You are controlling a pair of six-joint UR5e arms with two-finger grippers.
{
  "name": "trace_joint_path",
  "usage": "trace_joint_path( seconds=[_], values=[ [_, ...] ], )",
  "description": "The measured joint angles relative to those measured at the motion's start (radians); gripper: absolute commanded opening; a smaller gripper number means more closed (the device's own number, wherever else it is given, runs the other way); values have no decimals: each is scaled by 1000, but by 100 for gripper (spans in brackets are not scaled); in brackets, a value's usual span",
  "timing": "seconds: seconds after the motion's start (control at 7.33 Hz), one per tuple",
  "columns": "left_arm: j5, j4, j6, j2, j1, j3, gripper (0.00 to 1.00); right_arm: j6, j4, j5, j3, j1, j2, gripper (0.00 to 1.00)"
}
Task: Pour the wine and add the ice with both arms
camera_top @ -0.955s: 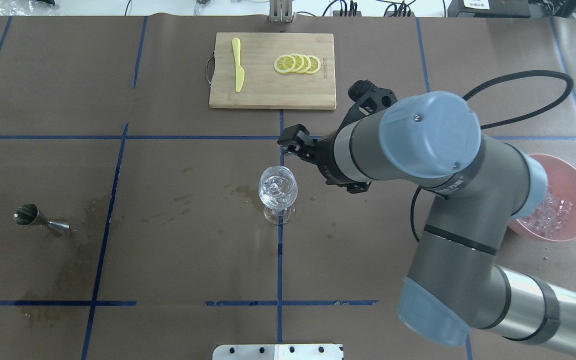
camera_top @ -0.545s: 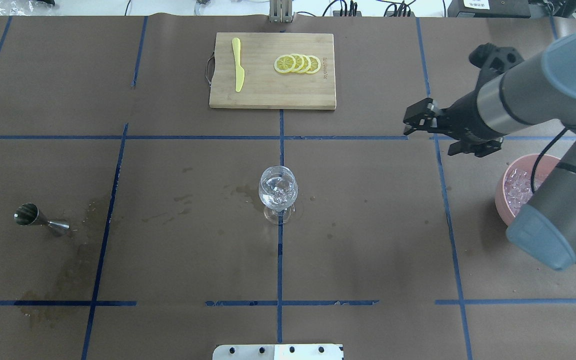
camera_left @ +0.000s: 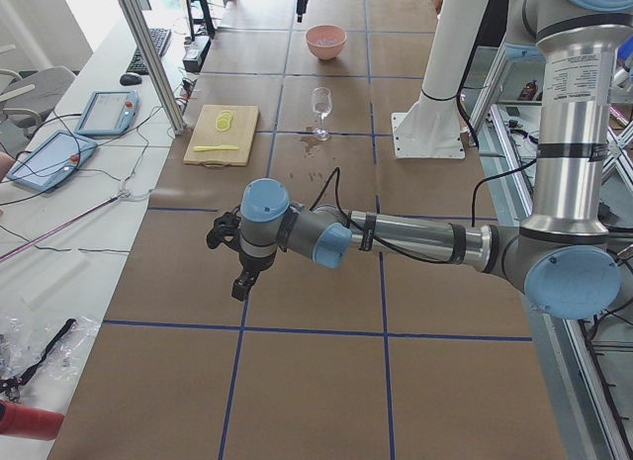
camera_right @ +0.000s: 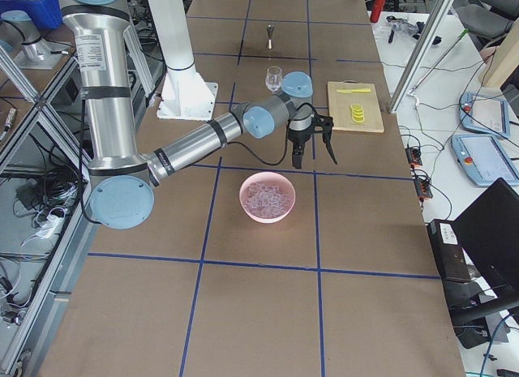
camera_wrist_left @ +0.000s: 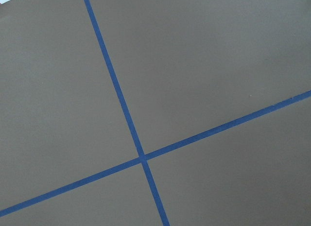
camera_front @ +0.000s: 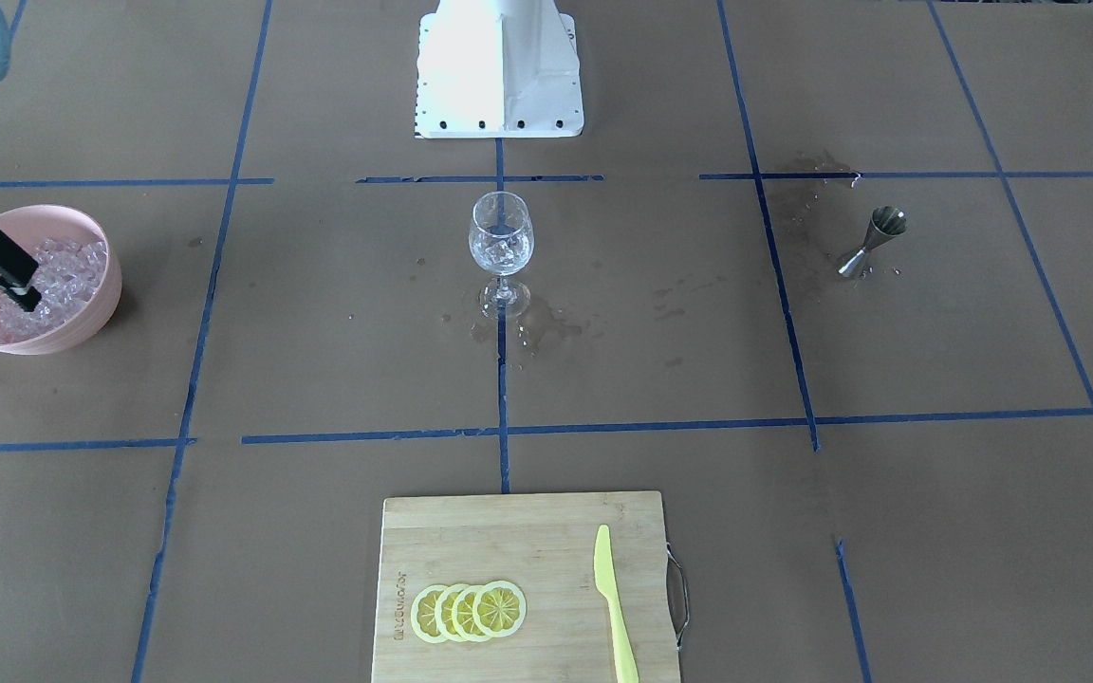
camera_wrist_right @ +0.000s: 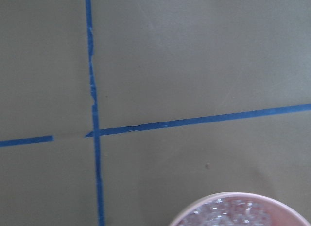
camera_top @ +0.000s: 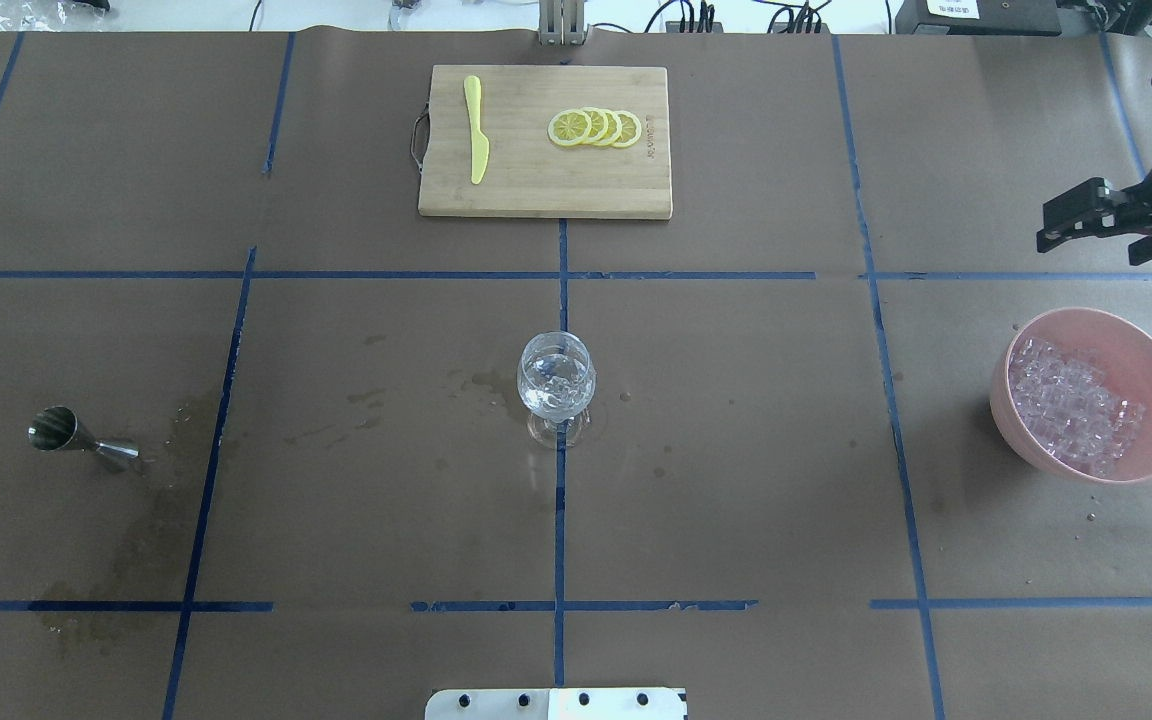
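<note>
Ice [camera_top: 1071,408]: clear cubes heaped in pink bowl [camera_top: 1151,365]; some in wine glass [camera_top: 556,375]. Right arm [camera_right: 203,138] extended just past bowl; left arm [camera_left: 415,237] outstretched, horizontal.

Lemon slices [camera_top: 596,128] and yellow knife [camera_top: 476,130] on bamboo board [camera_top: 536,190]

I've got a brand stamp [camera_top: 649,137] on the bamboo cutting board [camera_top: 526,175], near one edge, too small to read.
</note>
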Motion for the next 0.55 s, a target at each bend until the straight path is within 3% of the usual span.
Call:
trace_joint_path(
  seconds=[0.55],
  values=[
    [-20,-27,0,44,-1,-9,100,-738,-4,152,-330,328,-56,100]
  ],
)
